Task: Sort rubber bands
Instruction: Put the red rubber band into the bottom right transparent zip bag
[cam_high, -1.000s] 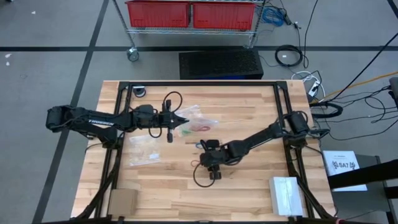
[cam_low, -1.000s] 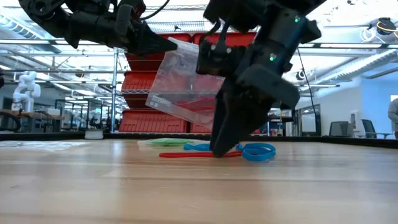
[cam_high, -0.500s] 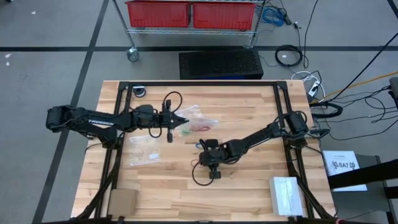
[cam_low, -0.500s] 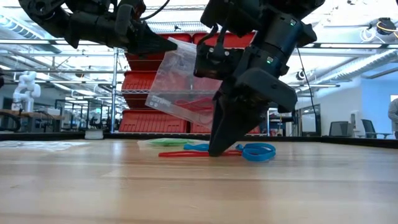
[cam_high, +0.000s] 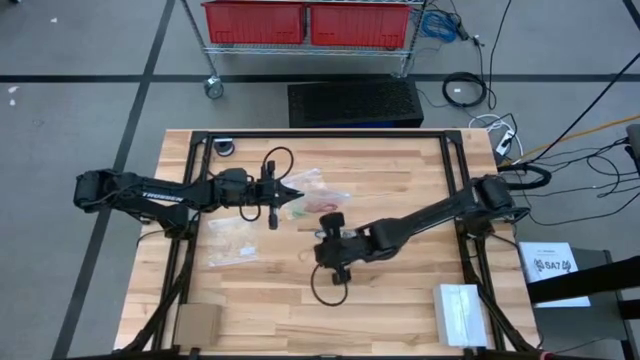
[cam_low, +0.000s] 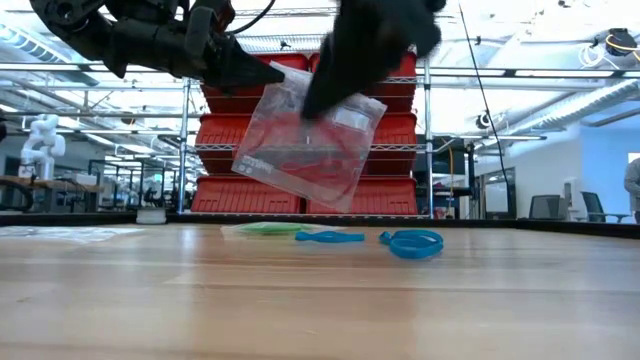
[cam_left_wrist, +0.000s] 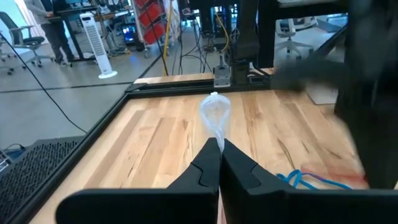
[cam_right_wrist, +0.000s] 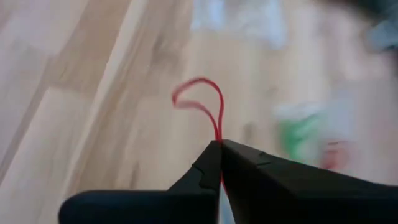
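My left gripper (cam_high: 297, 194) is shut on a clear zip bag (cam_low: 310, 140) with red rubber bands inside, held up over the table's middle. My right gripper (cam_right_wrist: 219, 143) is shut on a single red rubber band (cam_right_wrist: 200, 98). It is raised beside the bag and shows as a dark blur (cam_low: 318, 100) in the low view. Blue rubber bands (cam_low: 412, 242) and a flat bag with green ones (cam_low: 265, 228) lie on the wood below. My left gripper pinches the zip bag's top edge (cam_left_wrist: 215, 127) between its two shut fingers, coming in level from the table's left. The bag hangs tilted below the fingertips, clear of the table. My right gripper pinches the red band at one end (cam_right_wrist: 217, 135) between its fingertips. The rest of the band stands out past the fingertips as a free loop, clear of the table.
More clear zip bags (cam_high: 232, 240) lie left of centre. A black cable loop (cam_high: 325, 285) hangs under the right arm. A cardboard piece (cam_high: 197, 322) sits at the near left corner and a white box (cam_high: 458, 312) at the near right.
My right gripper stood with its fingertips on the table at the red band. It has taken hold of the band and risen quickly toward the hanging bag. The red band has left the table; the blue bands stay where they were.
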